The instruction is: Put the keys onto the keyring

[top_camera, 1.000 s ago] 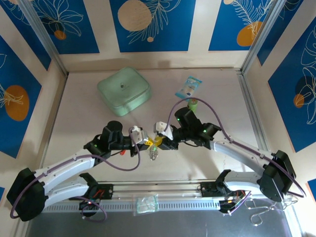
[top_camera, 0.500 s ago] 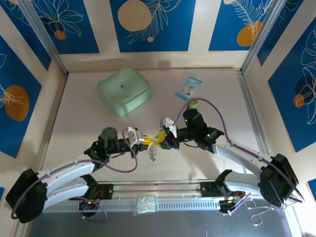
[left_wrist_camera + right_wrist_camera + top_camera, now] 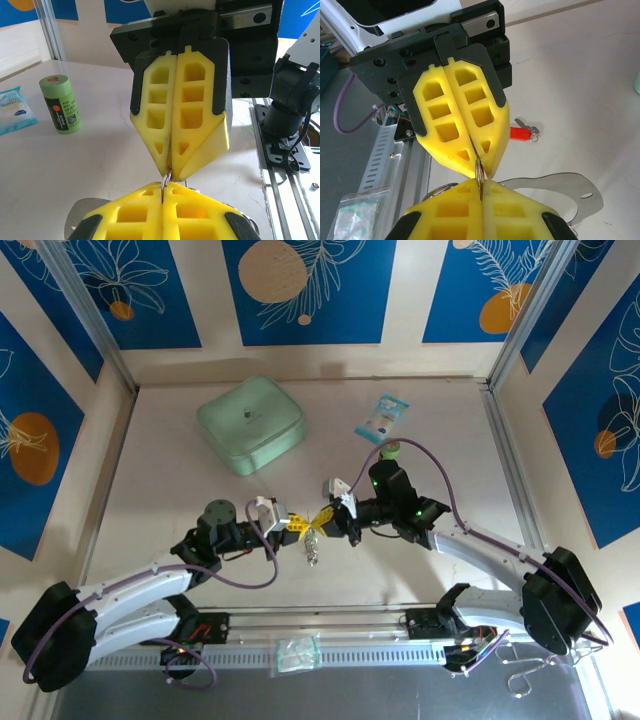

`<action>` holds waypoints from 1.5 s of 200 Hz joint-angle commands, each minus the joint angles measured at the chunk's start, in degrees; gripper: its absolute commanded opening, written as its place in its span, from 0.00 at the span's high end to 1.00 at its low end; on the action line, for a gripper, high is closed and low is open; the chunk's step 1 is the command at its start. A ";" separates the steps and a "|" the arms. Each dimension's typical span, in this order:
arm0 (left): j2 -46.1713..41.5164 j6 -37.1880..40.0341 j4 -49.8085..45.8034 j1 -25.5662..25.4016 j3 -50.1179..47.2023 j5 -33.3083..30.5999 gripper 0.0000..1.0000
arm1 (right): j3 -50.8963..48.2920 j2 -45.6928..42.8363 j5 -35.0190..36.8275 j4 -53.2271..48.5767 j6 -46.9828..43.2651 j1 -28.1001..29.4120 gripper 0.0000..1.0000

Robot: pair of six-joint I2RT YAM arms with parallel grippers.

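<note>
Where the claws meet, top view: left gripper (image 3: 297, 528) and right gripper (image 3: 322, 521) tip to tip mid-table (image 3: 180, 490); keyring (image 3: 313, 546) between them, silvery bits hanging below.
Far side: pouch (image 3: 250, 425) far left; packet (image 3: 382, 418) and cylinder (image 3: 392, 450) far right.
Left wrist view: both yellow pad pairs pressed together on the thin keyring (image 3: 166, 179); cylinder (image 3: 61, 104) and packet (image 3: 12, 110) at left.
Right wrist view: same double pinch on the keyring (image 3: 479, 172); adds a red key (image 3: 521, 133) lying on the table beside the left gripper, apart from the keyring; a silver tag (image 3: 565, 192) lies under the fingers.
Change: against a second ago, the left wrist sits farther left and nearer; the pinch spot is about the same.
</note>
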 commanded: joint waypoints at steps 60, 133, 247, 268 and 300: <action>-1.02 8.16 -16.22 -0.28 7.40 0.98 0.83 | 8.77 1.41 4.97 -17.49 -13.18 3.32 1.00; 1.35 13.76 -25.59 -0.32 12.51 5.53 1.00 | 13.99 3.73 9.08 -22.16 -15.29 4.39 0.98; -0.94 2.16 -0.02 -0.32 0.98 0.55 1.00 | 1.10 -1.47 2.75 -5.39 1.32 0.32 0.64; -0.86 2.32 -0.27 -0.28 1.03 1.09 1.00 | 1.47 -0.80 2.93 -5.13 1.61 0.31 0.66; -0.75 2.84 -0.37 -0.28 1.03 1.43 1.00 | 1.76 -0.58 2.85 -4.75 1.70 0.23 0.73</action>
